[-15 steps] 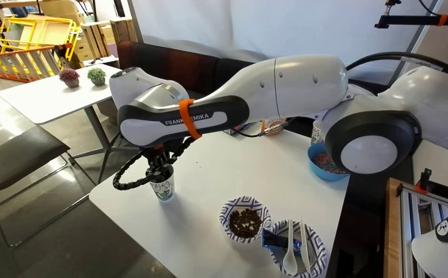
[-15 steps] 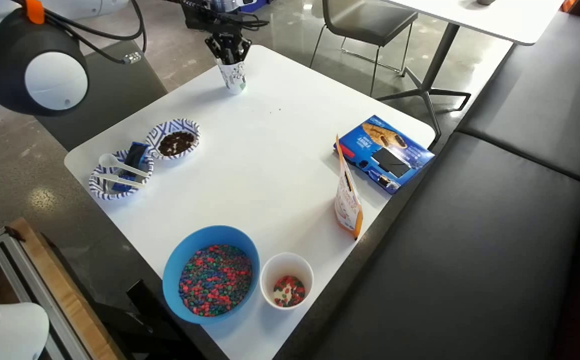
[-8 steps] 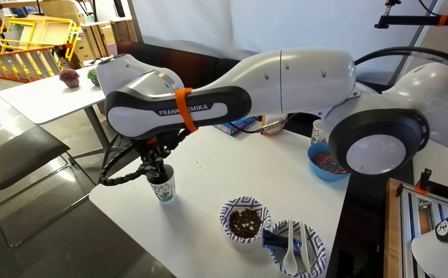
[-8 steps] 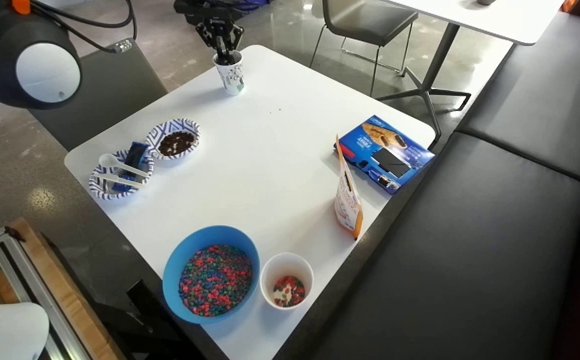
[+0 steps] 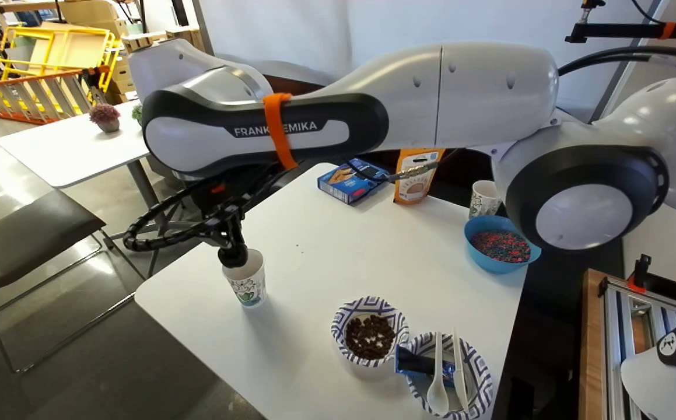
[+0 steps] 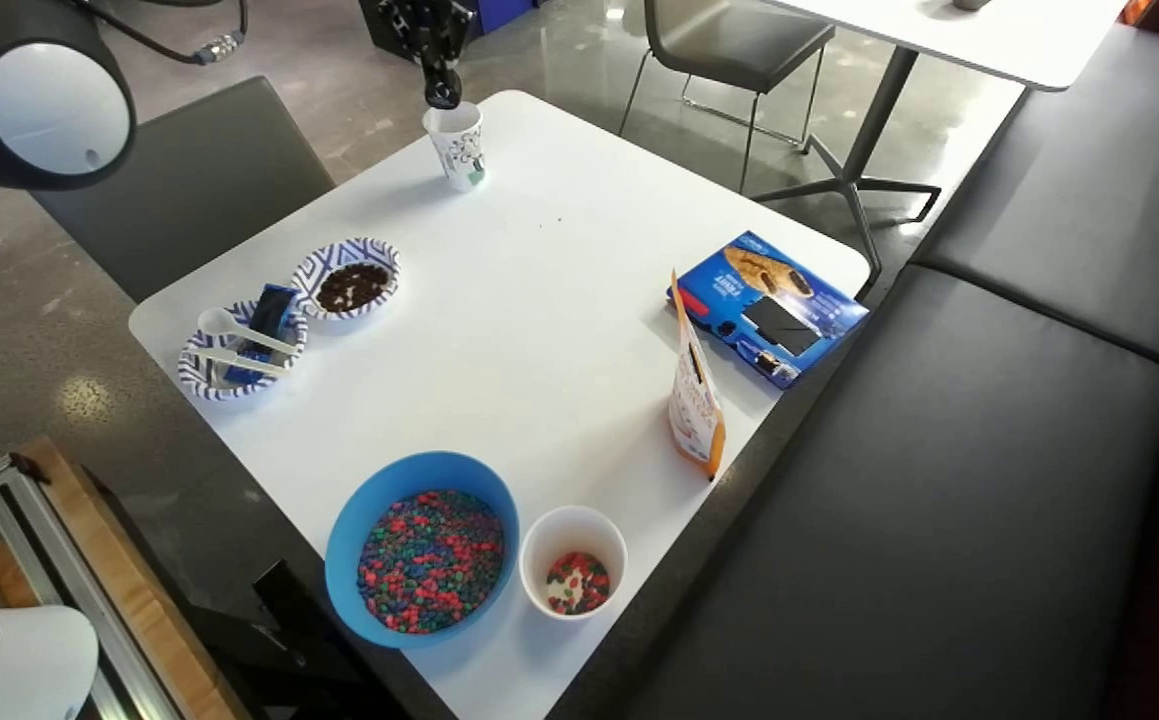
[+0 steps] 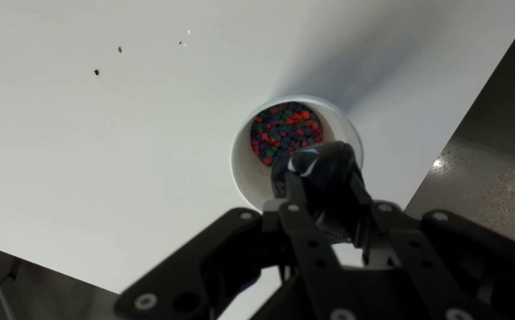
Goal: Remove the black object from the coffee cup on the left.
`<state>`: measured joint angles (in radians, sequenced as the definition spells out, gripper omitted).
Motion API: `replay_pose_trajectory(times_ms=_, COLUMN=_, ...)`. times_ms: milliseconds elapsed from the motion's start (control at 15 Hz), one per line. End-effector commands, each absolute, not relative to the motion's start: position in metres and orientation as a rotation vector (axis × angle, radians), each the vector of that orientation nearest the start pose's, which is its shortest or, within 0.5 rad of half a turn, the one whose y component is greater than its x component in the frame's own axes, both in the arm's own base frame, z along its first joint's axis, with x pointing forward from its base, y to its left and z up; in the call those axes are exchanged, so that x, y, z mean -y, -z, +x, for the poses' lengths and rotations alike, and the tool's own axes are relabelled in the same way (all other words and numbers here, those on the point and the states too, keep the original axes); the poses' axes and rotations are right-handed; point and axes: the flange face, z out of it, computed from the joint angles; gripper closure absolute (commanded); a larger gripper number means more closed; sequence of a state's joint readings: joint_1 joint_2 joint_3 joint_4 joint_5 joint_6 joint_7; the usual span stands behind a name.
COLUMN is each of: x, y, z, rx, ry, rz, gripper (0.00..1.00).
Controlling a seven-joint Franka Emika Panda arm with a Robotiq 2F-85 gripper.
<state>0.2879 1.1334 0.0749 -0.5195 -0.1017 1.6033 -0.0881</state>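
We hold the black object (image 7: 317, 163) between the tips of our gripper (image 7: 327, 184), whose fingers (image 7: 296, 198) are drawn in against its sides. It hangs at the mouth of the coffee cup (image 5: 247, 286), and in the wrist view it and the fingers block part of the rim. Coloured bits (image 7: 284, 129) lie inside. Farther out on the table (image 5: 308, 280) we see a patterned bowl (image 5: 367, 306), a second bowl (image 5: 483, 371) with white cutlery (image 5: 437, 399), a blue bowl (image 6: 341, 550) beside a white cup (image 6: 539, 550), a pouch (image 6: 694, 410) and a box (image 6: 739, 270)
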Motion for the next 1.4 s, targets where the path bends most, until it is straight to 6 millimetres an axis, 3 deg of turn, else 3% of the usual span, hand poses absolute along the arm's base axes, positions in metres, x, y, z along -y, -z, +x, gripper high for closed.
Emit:
replay_pose_trajectory(times_ms=0, x=-0.220, y=-0.359, z=0.760, rx=0.452, ry=-0.040, rz=-3.149, gripper=0.94)
replay_pose_trajectory(times_ms=133, x=-0.199, y=-0.366, z=0.764, rx=0.276, ry=-0.027, rz=-3.190, gripper=0.94)
replay_pose_trajectory(times_ms=333, x=-0.167, y=-0.362, z=0.769, rx=0.053, ry=-0.068, rz=-3.217, gripper=0.94)
replay_pose_trajectory(times_ms=667, x=-0.100, y=-0.323, z=0.778, rx=-0.340, ry=-0.144, rz=-3.270, gripper=0.94)
replay_pose_trajectory(times_ms=1000, x=-0.047, y=-0.268, z=0.779, rx=-0.533, ry=-0.269, rz=-3.242, gripper=0.94)
replay_pose_trajectory(times_ms=1067, x=-0.043, y=-0.263, z=0.778, rx=-0.520, ry=-0.293, rz=-3.234, gripper=0.50)
replay_pose_trajectory(times_ms=1133, x=-0.041, y=-0.262, z=0.776, rx=-0.516, ry=-0.312, rz=-3.239, gripper=0.49)
replay_pose_trajectory(times_ms=1333, x=-0.050, y=-0.275, z=0.773, rx=-0.511, ry=-0.312, rz=-3.233, gripper=0.28)
